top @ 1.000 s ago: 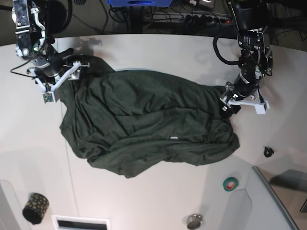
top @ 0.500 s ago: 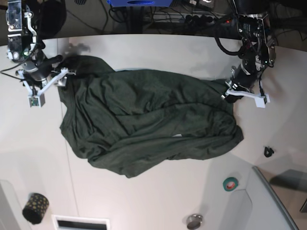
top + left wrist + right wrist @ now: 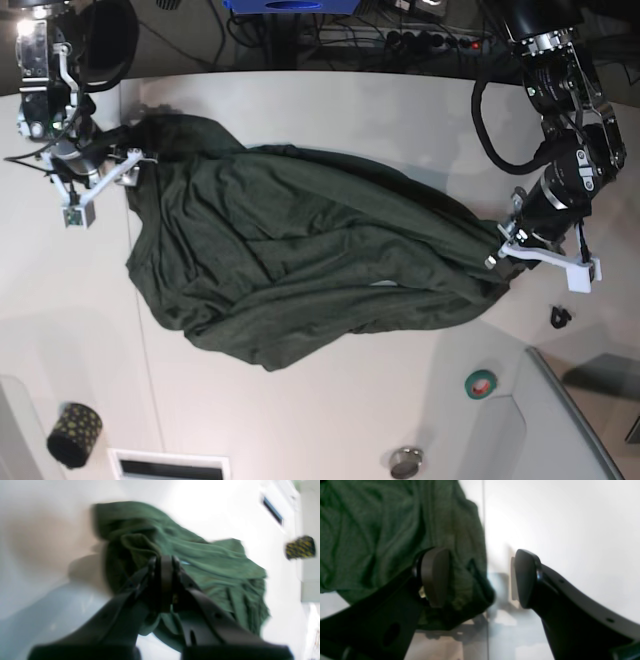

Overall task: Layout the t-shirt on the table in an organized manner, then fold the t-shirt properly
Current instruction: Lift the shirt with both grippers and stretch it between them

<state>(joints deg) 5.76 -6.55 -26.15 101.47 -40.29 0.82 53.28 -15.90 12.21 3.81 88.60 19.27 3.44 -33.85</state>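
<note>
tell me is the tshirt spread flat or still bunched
Bunched. The t-shirt lies in a rumpled heap on the table, with deep creases and overlapping folds throughout.

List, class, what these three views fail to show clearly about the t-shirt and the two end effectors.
- t-shirt: crumpled, so sleeves and collar cannot be told apart in the base view.
- left end effector: motion blur in the left wrist view hides how much fabric it pinches.
- right end effector: open; whether a pad touches cloth is unclear in the blurred right wrist view.
- Small dark object on the table: too small to identify.
</note>
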